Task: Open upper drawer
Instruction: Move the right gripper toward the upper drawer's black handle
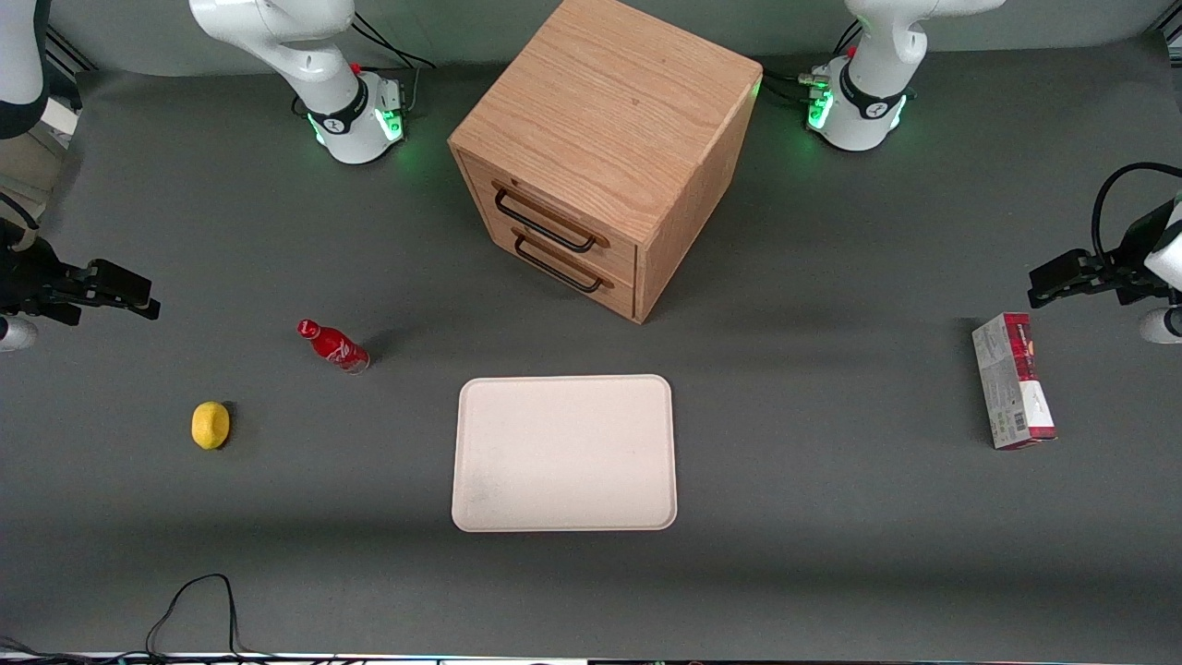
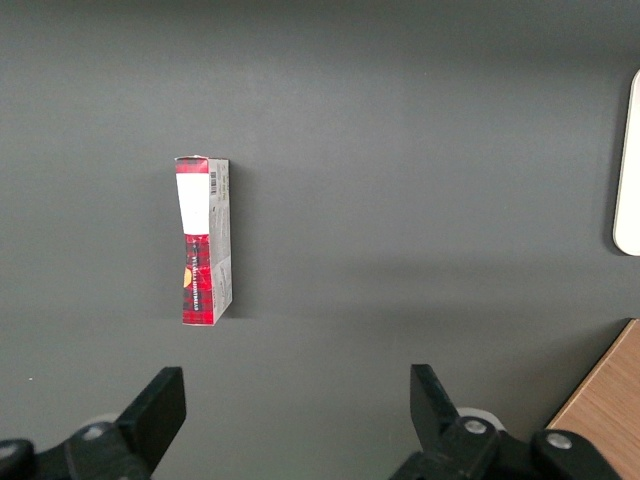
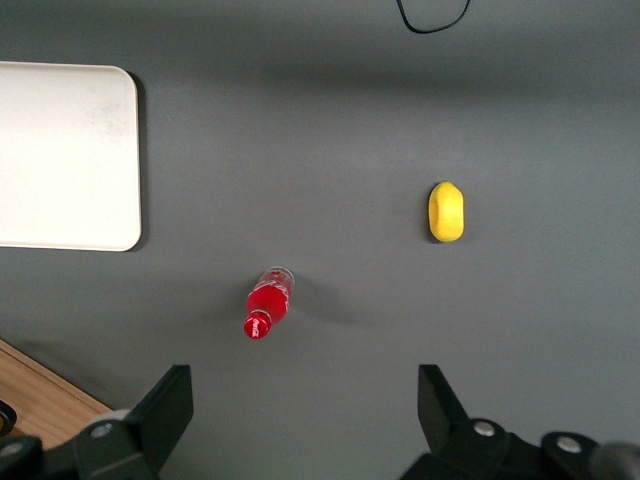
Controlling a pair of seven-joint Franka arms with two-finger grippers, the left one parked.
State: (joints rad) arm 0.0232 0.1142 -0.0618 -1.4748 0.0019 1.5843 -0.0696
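So, nothing started yet. The gripper hangs at the working arm's end of the table, well apart from the cabinet, fingers spread wide with nothing between them. Looks like a rest pose, up over the table and clear of all objects.

The upper drawer sits fully shut in the cabinet, front panel flush, long black bar handle running across it. The bottom drawer is directly below with a matching handle, also shut. The cabinet stands turned so the drawer fronts face toward the working arm's side and the front camera, which probably suits a pull from that arm.

2 loose items lie between the gripper and the cabinet: a red bottle lying on its side and a yellow lemon nearer the front camera. A white tray lies in front of the cabinet, nearer the camera. A red and white box lies toward the parked arm's end.

Next move likely needs a reach across to the top handle, passing above the bottle. Risk: catching the lower handle, since the 2 are close together.
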